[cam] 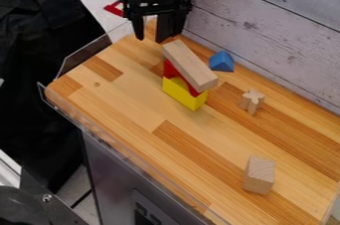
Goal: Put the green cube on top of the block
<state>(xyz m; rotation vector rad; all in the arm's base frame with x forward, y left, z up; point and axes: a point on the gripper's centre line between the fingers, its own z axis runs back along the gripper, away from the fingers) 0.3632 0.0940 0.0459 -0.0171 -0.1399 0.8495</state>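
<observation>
You are viewing the gripper (pixel 149 38) at the far side, its fingers standing apart. At the near right, the wooden block (pixel 258 175) is showing pale grain and squared edges. Farther left, a pale plank (pixel 190 63) is lying over red (pixel 171 69) and yellow blocks (pixel 178 94).

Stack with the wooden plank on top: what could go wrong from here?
The plank sits on a narrow red piece above the yellow block, so an off-centre load or a push could tip it. The gripper hangs open near the stack's far end and might clip the plank if it swings across low. A toppling plank might also hit the blue block nearby.
</observation>
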